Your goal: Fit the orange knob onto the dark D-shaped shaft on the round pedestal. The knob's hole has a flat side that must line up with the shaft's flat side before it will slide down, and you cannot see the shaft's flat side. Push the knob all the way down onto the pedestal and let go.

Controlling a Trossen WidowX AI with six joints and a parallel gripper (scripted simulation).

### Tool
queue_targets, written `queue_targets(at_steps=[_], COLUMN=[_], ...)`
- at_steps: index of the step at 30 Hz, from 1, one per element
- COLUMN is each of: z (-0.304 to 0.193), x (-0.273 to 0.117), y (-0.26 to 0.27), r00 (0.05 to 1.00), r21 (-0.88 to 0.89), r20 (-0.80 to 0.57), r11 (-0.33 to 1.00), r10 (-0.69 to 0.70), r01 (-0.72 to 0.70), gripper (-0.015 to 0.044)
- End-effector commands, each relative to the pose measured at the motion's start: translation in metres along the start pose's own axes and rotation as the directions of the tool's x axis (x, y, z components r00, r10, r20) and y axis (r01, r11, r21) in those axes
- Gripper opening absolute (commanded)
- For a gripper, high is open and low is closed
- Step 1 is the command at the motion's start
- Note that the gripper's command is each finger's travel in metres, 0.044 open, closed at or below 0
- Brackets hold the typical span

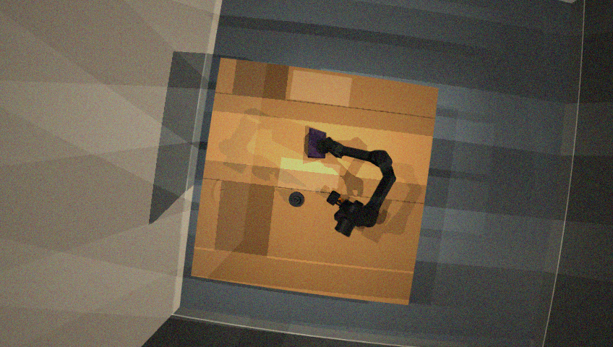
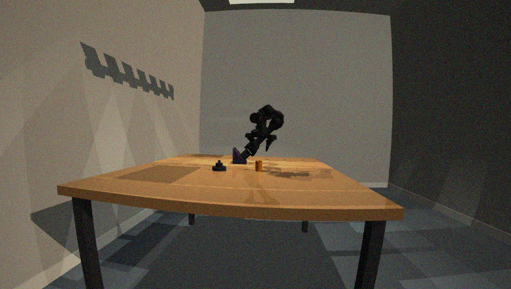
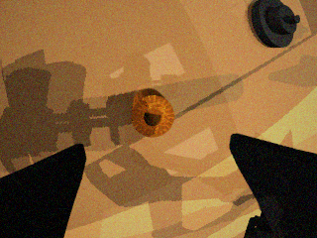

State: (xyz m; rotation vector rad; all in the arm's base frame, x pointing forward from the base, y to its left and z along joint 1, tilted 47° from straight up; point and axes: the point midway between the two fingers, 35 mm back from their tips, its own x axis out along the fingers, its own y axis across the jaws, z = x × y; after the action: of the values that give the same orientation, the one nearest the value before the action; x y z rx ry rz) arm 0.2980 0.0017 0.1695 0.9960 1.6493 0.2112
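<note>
The orange knob (image 3: 165,118) (image 2: 258,165) stands upright on the table, its dark hole facing up. In the overhead view only a sliver of the knob (image 1: 339,200) shows beside the arm. The hole's flat side seems to face the top of the wrist view. The dark round pedestal (image 1: 290,202) (image 2: 219,168) (image 3: 263,31) stands apart from it, with its thin shaft (image 2: 219,162) (image 3: 296,19) pointing up and bare. My gripper (image 3: 158,147) is wide open and empty above the table. The knob shows between and ahead of the fingertips in the wrist view, lower than them.
A purple wedge-shaped block (image 1: 316,148) (image 2: 237,157) stands at the arm's base. The wooden table (image 1: 301,257) (image 2: 215,195) carries bands of shadow and bright patches. The arm (image 1: 385,184) (image 2: 267,129) bends around to the right of the knob in the overhead view.
</note>
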Motion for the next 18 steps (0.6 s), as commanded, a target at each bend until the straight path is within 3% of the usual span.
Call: queue_targets(at_steps=[1,15,18], z=[0.000,-0.002,-0.002], x=[-0.001,-0.001,0.016], y=[-0.004,-0.006,-0.005], r00=[0.999,0.999,0.999], r21=[-0.447,-0.446,-0.479], r20=[-0.005,-0.007,-0.017], r11=[0.894,0.894,0.876], r10=[0.045,0.044,0.045], r01=[-0.042,-0.043,-0.048], gripper=[0.0440,0.0440,0.0440])
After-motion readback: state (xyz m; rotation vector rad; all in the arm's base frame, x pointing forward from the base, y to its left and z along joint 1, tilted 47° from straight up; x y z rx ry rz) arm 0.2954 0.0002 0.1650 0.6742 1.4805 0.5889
